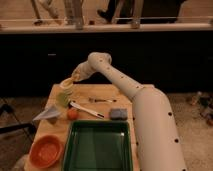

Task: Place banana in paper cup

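Observation:
My gripper [75, 77] is at the far left end of the table, just above and to the right of the pale paper cup [66, 84]. A small yellow piece, the banana [74, 79], shows at the gripper's tip and hangs over the cup's rim. The gripper looks shut on it. The cup stands upright near the table's back left corner. My white arm [125, 85] reaches to it from the right.
A light green cup [63, 99] stands in front of the paper cup. On the table lie a white-handled utensil [87, 110], an orange fruit [73, 114], a grey sponge [118, 114], a fork [102, 100] and white paper [47, 115]. A green tray [97, 147] and an orange bowl [46, 150] are at the front.

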`<state>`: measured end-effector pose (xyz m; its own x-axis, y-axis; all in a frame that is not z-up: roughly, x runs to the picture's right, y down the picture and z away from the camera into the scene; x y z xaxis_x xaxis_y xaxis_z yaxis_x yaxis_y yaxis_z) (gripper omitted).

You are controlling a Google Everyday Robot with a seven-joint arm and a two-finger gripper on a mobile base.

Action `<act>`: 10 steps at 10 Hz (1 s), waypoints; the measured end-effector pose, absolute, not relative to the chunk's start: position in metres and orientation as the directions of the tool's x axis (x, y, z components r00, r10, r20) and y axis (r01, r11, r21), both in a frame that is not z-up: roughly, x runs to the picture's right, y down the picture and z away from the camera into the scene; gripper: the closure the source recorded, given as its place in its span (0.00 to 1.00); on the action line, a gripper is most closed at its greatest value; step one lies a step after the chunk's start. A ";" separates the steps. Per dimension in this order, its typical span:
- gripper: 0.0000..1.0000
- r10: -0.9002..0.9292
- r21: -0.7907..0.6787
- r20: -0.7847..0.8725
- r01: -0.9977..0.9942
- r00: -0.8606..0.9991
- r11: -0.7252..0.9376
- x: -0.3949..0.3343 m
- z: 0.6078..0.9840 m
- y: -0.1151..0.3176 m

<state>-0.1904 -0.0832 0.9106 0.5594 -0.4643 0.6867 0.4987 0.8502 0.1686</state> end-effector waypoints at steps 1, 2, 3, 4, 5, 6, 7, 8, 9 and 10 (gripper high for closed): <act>1.00 -0.467 0.169 0.690 0.504 0.554 0.847 -0.196 0.912 -0.083; 1.00 -0.468 0.168 0.692 0.508 0.549 0.845 -0.201 0.914 -0.083; 1.00 -0.468 0.167 0.694 0.510 0.547 0.844 -0.202 0.915 -0.083; 1.00 -0.468 0.165 0.697 0.514 0.543 0.842 -0.205 0.917 -0.083; 1.00 -0.470 0.164 0.702 0.520 0.535 0.838 -0.210 0.919 -0.082; 1.00 -0.471 0.164 0.706 0.525 0.529 0.835 -0.214 0.920 -0.081; 1.00 -0.472 0.163 0.710 0.530 0.523 0.832 -0.218 0.921 -0.081; 1.00 -0.473 0.162 0.716 0.537 0.514 0.828 -0.223 0.923 -0.079; 1.00 -0.475 0.162 0.720 0.543 0.506 0.824 -0.227 0.923 -0.078; 1.00 -0.475 0.162 0.723 0.546 0.501 0.822 -0.230 0.924 -0.078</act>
